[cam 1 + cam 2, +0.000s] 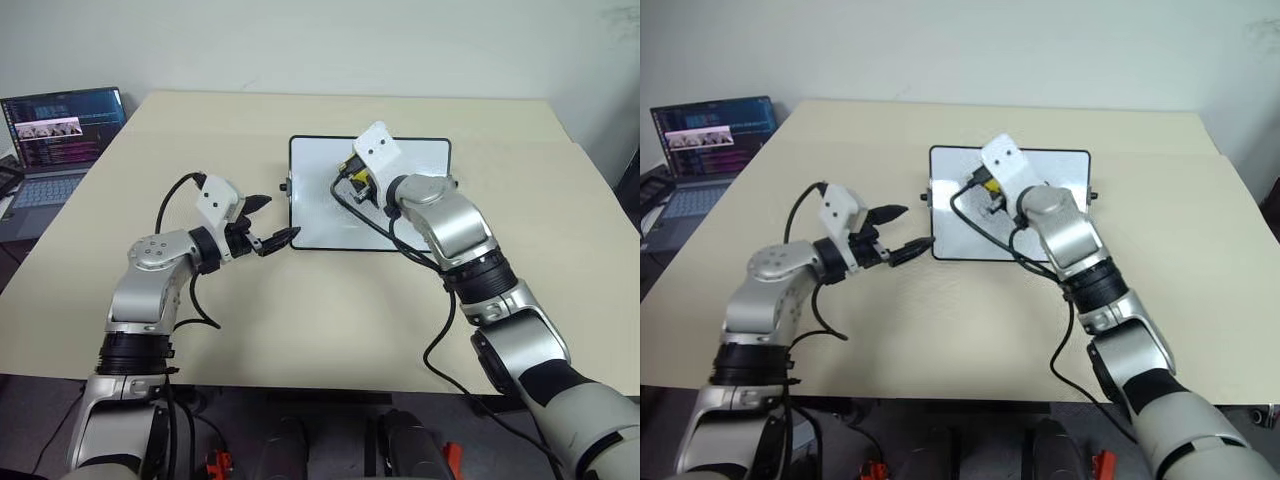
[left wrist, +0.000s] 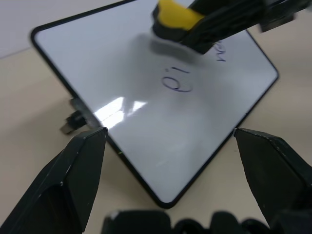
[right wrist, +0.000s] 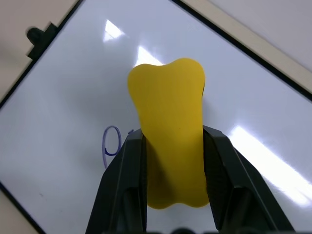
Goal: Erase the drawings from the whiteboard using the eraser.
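The whiteboard (image 1: 315, 215) stands tilted in the middle of the beige table. My right gripper (image 1: 356, 180) hovers over its middle, shut on the yellow and black eraser (image 3: 168, 112), which sticks out past the fingers just above the white surface. Two thin dark drawings show on the board: a looped scribble (image 2: 178, 80) near the eraser and a smaller squiggle (image 2: 219, 51) partly under the gripper. My left gripper (image 1: 280, 217) is open, level with the table, its fingers (image 2: 73, 180) spread in front of the board's near left corner without touching it.
An open laptop (image 1: 60, 140) stands off the table's far left. Black cables loop from both wrists. Bare table top (image 1: 300, 320) stretches around the board on all sides, and a small black knob (image 2: 73, 122) juts from the board's left edge.
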`<control>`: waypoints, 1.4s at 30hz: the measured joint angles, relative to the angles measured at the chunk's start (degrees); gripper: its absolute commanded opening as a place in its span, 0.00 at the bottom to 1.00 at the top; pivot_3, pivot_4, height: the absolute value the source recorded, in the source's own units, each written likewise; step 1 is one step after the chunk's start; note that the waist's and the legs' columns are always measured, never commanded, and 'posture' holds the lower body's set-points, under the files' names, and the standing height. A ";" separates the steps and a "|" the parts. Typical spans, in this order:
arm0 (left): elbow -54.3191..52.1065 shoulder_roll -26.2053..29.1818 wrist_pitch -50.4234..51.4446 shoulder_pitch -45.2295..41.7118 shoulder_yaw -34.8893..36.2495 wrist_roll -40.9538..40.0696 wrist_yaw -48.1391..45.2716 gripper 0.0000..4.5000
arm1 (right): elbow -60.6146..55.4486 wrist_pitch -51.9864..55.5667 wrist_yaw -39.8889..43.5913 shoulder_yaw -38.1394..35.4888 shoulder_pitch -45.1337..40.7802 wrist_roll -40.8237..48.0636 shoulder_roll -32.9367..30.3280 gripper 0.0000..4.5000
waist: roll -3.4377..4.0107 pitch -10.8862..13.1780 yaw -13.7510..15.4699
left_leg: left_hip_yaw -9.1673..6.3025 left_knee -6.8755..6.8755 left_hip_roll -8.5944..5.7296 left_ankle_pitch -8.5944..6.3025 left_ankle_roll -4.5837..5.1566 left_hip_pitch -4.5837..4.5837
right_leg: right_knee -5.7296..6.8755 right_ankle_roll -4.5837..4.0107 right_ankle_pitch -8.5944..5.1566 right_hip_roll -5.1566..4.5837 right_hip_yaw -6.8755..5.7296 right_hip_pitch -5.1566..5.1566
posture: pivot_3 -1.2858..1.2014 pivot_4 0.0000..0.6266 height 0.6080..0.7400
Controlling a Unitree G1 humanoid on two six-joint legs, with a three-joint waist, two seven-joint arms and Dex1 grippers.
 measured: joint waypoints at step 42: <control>-2.39 0.56 2.72 0.81 -0.65 -1.01 -0.64 1.00 | 24.28 -9.51 3.96 3.72 -9.37 -11.89 0.17 0.26 | -0.30 -0.23 -0.78 | -0.16 -0.02 0.11 0.20 0.21 1.22 | 0.42 -0.07 -0.10 0.27 0.07 0.95 | 0.52 0.24 1.00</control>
